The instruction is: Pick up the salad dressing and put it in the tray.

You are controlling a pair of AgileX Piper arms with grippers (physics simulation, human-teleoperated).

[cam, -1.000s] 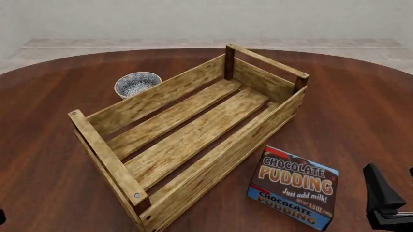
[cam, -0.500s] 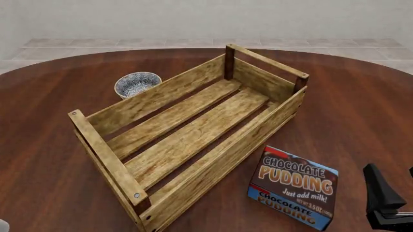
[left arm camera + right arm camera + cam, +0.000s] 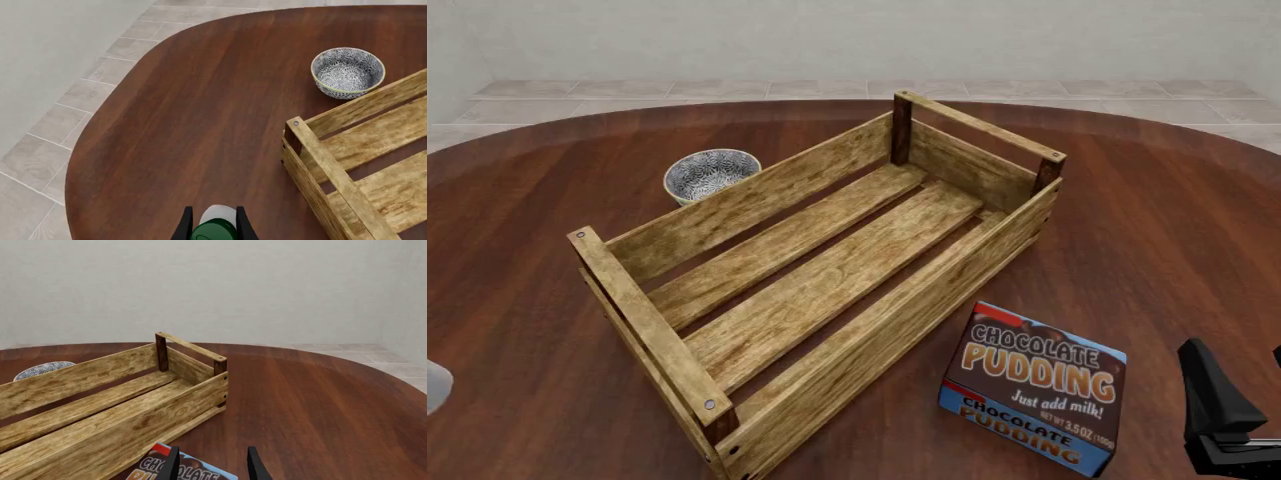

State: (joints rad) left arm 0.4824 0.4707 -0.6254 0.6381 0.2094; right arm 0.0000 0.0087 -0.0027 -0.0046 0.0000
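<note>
The salad dressing (image 3: 215, 229), with a white body and dark green cap, sits between the fingers of my left gripper (image 3: 213, 222), which is shut on it above the table's left part, short of the tray's near end. In the front view only a pale bit of the bottle (image 3: 433, 386) shows at the left edge. The tray (image 3: 641, 310) is a light-wood slatted crate lying diagonally mid-table, with nothing in it; it also shows in the left wrist view (image 3: 320, 165) and the right wrist view (image 3: 133, 425). My right gripper (image 3: 1228, 410) is open and empty at the front right, its fingers (image 3: 169, 466) apart.
A small patterned bowl (image 3: 710, 172) stands by the crate's far left side, also in the left wrist view (image 3: 347, 71). A blue chocolate pudding box (image 3: 1034, 388) lies right of the crate, just ahead of my right gripper. The table's rounded left edge (image 3: 87, 145) is near.
The pale bottle has come up into the front view at the left edge, higher than half a second ago. The right arm, crate, bowl and box have not moved.
</note>
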